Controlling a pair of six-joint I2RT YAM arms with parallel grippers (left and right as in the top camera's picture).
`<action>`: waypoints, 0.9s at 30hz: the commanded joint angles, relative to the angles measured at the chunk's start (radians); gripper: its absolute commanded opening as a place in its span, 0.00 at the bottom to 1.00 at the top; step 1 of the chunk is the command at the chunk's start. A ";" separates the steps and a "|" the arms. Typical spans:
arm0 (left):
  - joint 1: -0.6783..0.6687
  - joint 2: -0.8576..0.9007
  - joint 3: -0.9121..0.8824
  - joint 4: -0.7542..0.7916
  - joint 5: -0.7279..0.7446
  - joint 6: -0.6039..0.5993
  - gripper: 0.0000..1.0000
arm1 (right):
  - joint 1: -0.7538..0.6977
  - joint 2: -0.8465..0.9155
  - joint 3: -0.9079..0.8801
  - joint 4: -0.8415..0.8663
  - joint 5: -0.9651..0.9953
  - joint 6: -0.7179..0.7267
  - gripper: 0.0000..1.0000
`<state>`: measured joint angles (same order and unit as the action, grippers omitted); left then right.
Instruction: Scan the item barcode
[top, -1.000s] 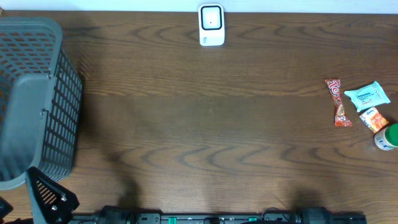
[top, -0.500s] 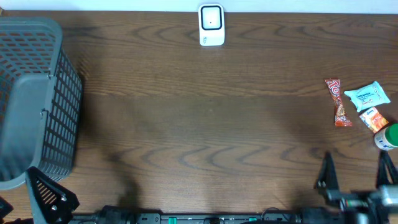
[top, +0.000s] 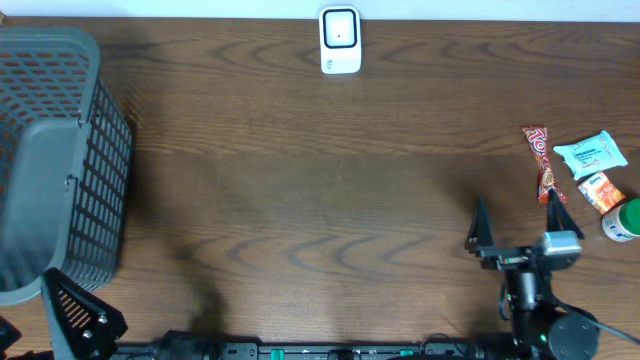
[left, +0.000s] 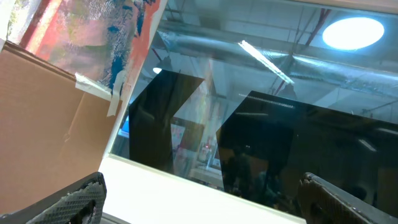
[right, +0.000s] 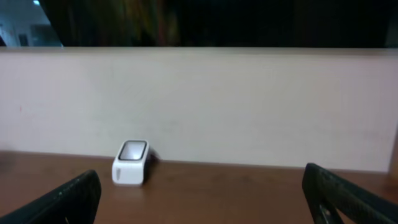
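Candy bar (top: 544, 165) lies at far right of table (top: 300, 180), just beyond right gripper (top: 517, 228), whose jaws are spread wide, holding nothing. Best: drop over bar's middle, pinch across its width, keep barcode facing scanner (top: 340, 41) (left gripper (left: 202, 196) parked, spread too).

Picking out white lettering on the red snack wrapper (top: 541, 150), far right in the overhead view: seemingly starting "To", too small beyond that. Dark print on the teal packet (top: 590, 153) just beside it, unreadable. Some marking on the small orange packet (top: 600, 192), illegible as well. Nothing legible on the white scanner (top: 340, 40) from overhead or from the right wrist.
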<state>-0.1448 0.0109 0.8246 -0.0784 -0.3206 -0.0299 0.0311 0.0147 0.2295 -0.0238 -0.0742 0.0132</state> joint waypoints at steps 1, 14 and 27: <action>0.004 -0.008 -0.003 0.005 -0.006 -0.009 0.98 | -0.003 -0.009 -0.061 0.013 -0.014 -0.007 0.99; 0.004 -0.008 -0.003 0.005 -0.006 -0.009 0.98 | -0.003 -0.009 -0.206 0.006 0.016 -0.007 0.99; 0.004 -0.008 -0.003 0.005 -0.006 -0.009 0.98 | 0.008 -0.009 -0.224 -0.047 0.019 -0.003 0.99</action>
<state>-0.1448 0.0109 0.8246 -0.0784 -0.3206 -0.0299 0.0338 0.0128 0.0082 -0.0677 -0.0654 0.0135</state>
